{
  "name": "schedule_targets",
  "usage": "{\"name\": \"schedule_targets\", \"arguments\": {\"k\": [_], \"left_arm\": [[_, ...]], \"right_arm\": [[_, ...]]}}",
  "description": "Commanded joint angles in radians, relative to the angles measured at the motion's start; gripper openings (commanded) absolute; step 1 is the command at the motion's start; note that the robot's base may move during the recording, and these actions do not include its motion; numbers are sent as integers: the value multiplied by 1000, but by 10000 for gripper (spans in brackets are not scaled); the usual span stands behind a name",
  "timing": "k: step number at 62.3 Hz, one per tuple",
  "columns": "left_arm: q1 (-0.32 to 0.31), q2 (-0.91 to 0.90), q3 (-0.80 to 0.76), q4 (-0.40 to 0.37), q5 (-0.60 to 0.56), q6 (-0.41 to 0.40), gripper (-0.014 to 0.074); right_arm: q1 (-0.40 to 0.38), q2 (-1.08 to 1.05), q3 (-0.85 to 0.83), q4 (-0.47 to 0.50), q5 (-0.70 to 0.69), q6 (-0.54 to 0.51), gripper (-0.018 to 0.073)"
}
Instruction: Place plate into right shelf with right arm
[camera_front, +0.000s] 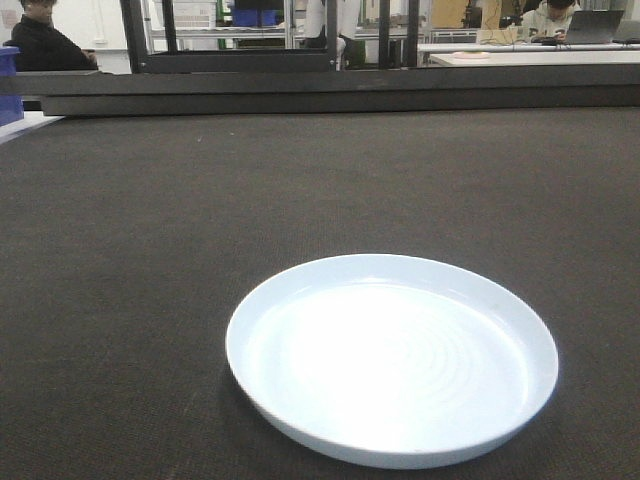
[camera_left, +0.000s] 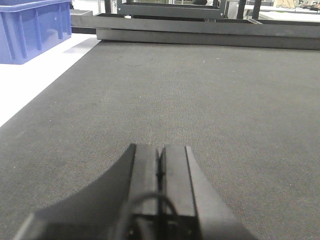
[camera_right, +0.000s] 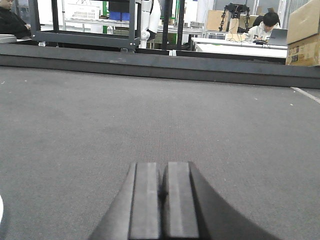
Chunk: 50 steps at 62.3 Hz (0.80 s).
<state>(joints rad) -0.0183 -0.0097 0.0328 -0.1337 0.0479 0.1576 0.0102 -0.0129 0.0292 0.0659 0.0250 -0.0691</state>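
Note:
The plate, round, shallow and pale bluish-white, lies flat on the dark mat in the front view, near its lower middle. No gripper shows in that view. In the left wrist view my left gripper is shut with nothing between its fingers, low over bare mat. In the right wrist view my right gripper is likewise shut and empty over the mat; a sliver of the plate shows at the left edge. The right shelf is out of view.
A dark raised rail bounds the far end of the mat. A blue plastic bin stands on a white surface to the left. Beyond the rail are black frames, tables and seated people. Cardboard boxes sit at the far right.

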Motion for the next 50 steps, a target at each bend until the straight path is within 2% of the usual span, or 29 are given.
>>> {"name": "schedule_targets", "arguments": {"k": [1,36,40,50], "left_arm": [[-2,-10,10,-8,-90,-7,-128],[-2,-10,10,-8,-90,-7,-128],[-2,-10,10,-8,-90,-7,-128],[-2,-10,10,-8,-90,-7,-128]], "right_arm": [[-1,3,-16,-1,-83,-4,52],[-1,3,-16,-1,-116,-4,52],[-1,3,-16,-1,-165,-4,52],[-1,3,-22,0,-403,29,52]]}}
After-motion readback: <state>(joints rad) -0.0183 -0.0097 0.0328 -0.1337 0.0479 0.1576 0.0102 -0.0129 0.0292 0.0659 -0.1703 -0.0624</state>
